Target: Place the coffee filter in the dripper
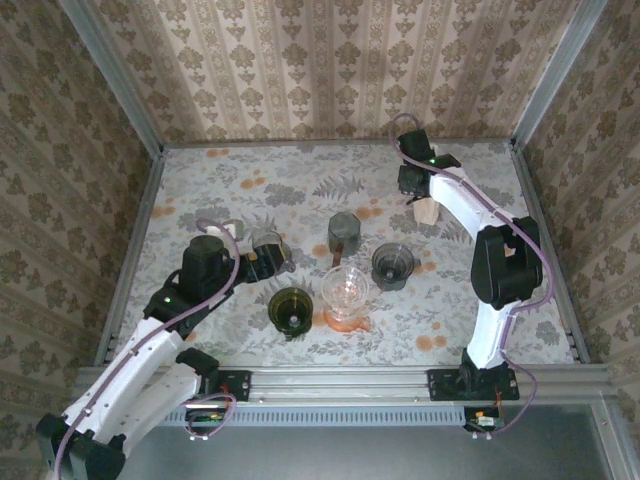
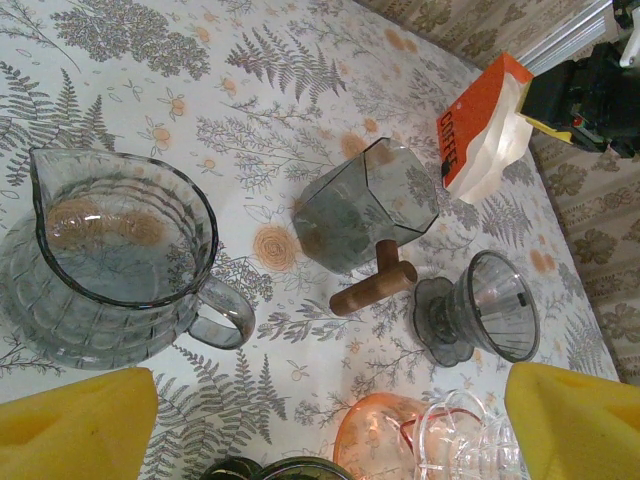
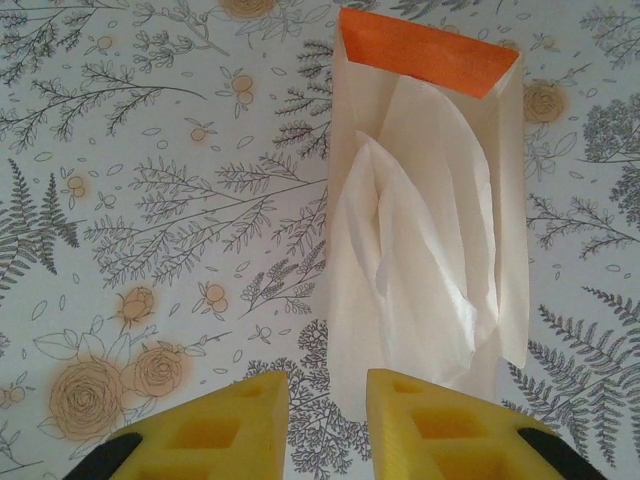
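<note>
Yellow foam pads of the right gripper [image 3: 328, 405] are standing only narrowly apart, with the flowered tablecloth [image 3: 150, 200] showing through the slit between them, and nothing is looking caught there yet. They are hanging just at the end of the pale sleeve [image 3: 505, 250] opposite its orange band, where the white coffee filter [image 3: 410, 260] is lying curled inside. That is probably because a pinch at that loose end would catch paper. The filter is therefore not in any dripper yet. Well apart from the sleeve, on its near side, the likely targets are waiting mouth-up. A funnel-shaped grey dripper is sitting closest to the sleeve, a grey glass pot with a wooden handle is beside it, and a clear glass dripper [image 1: 345, 288] is farther off. Which dripper is meant I am not able to say. Farther again from the sleeve, the left gripper [image 2: 328, 420] is hovering with its pads spread wide and empty near a glass jug [image 2: 120, 250], seemingly parked out of the way.
</note>
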`<state>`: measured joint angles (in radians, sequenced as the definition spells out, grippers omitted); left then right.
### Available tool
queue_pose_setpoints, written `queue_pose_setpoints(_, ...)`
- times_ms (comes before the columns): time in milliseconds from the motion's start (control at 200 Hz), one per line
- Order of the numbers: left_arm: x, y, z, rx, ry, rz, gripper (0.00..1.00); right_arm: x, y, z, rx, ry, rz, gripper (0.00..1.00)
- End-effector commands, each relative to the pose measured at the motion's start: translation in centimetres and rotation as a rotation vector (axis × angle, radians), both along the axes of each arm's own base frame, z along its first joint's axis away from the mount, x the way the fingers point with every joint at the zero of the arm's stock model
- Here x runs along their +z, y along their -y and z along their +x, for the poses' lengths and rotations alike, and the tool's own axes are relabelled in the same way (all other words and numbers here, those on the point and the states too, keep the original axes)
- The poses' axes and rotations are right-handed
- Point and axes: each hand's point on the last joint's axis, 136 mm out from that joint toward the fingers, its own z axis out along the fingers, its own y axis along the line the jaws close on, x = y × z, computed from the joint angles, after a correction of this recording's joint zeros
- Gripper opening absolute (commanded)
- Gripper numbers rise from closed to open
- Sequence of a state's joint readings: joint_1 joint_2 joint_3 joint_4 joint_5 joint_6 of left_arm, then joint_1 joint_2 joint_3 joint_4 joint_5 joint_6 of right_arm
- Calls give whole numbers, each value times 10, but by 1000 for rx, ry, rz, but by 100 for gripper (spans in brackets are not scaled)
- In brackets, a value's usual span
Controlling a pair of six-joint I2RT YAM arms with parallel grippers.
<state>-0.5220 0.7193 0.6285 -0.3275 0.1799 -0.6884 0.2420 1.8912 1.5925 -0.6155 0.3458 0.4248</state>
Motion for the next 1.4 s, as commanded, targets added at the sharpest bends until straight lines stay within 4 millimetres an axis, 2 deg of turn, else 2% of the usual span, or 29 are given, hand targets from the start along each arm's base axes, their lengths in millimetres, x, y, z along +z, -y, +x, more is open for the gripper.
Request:
queue_pose_setpoints(0,0,1,1,-11,17,9,92,7,8,2,-24,-2,-60,27)
queue_pose_setpoints(660,-1,1,2,-16,21,11,92,-10,0,14,-42,-59,-147,28)
queue_pose_setpoints(1180,0,-3,1,-9,27,15,92,-19,5,18,-56,-98,-216,27)
queue_pose_setpoints(1395,0,-4,1,-4,26,15,92,-22,5,19,-53,-107,-226,20)
